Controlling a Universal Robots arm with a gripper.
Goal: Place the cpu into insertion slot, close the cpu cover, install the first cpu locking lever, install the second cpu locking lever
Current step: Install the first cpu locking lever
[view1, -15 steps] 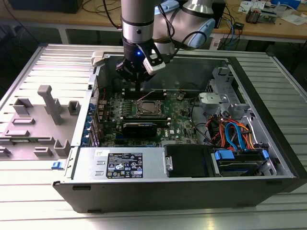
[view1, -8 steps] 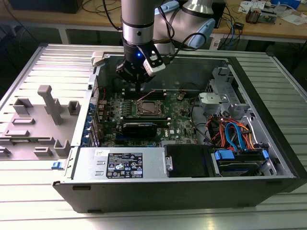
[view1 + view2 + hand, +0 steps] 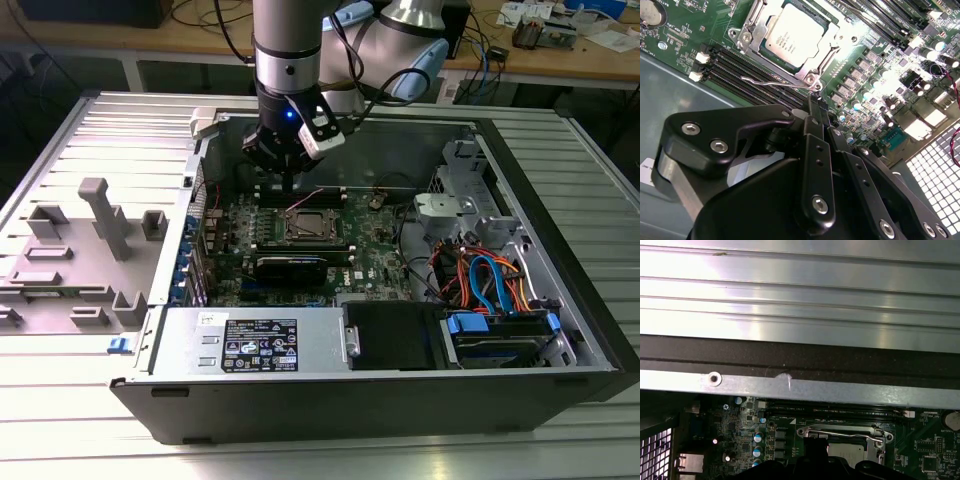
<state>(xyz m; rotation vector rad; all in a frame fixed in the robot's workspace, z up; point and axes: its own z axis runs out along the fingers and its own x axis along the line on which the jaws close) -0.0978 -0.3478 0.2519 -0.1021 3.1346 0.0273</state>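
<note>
CPU (image 3: 795, 35) sits flat in its socket on the green motherboard (image 3: 682, 35), with the CPU cover (image 3: 751, 41) folded down around it. Robot's hand (image 3: 814, 102) is clenched, fingers pressed together on nothing, tip just beside the socket's edge near a thin wire lever (image 3: 771, 80).

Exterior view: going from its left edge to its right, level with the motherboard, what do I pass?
grey fixture plate with upright posts → cpu in its socket → silver metal bracket → blue and orange cables
</note>
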